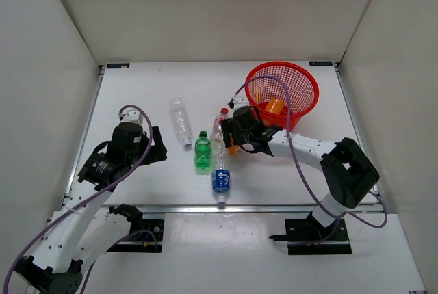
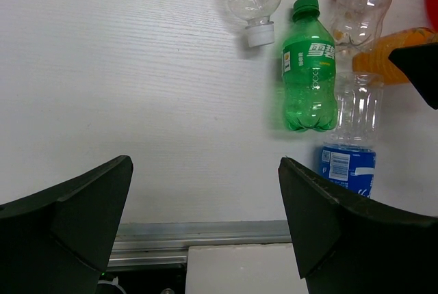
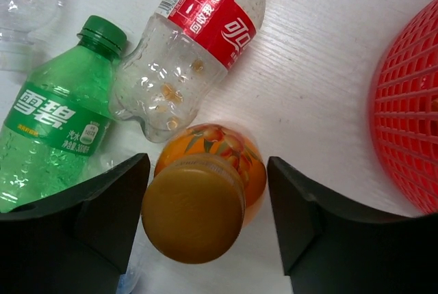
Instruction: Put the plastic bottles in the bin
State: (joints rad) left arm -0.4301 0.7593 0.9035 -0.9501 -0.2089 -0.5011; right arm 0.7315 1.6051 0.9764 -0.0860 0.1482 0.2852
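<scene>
Seen from above, the left gripper (image 1: 156, 147) hangs over the table (image 1: 137, 89) at the left. Its jaws are spread wide with nothing between them.

At its 1 o'clock the clear bottle (image 1: 180, 122) lies on its side, with its white cap toward 5 o'clock. The green bottle (image 1: 202, 152) lies at the gripper's 3 o'clock, apart from the clear one, with its cap toward 12. The blue bottle (image 1: 220, 180) lies against the green bottle's right side, at about its 4 o'clock, cap toward 6. The red bottle (image 1: 219, 124) lies at 1 o'clock from the green one, its red cap toward 12 and its base close to the orange bottle (image 3: 205, 191).

The right gripper (image 3: 209, 164) straddles that orange bottle, whose cap faces the wrist camera. One finger sits close on each flank. Whether the fingers (image 3: 89, 219) press on it or only bracket it cannot be told.

The bin (image 1: 301, 75) stands at 1 o'clock from the right gripper, close by. A second orange bottle (image 1: 275, 106) lies inside it, toward the wall's 6 o'clock side.
</scene>
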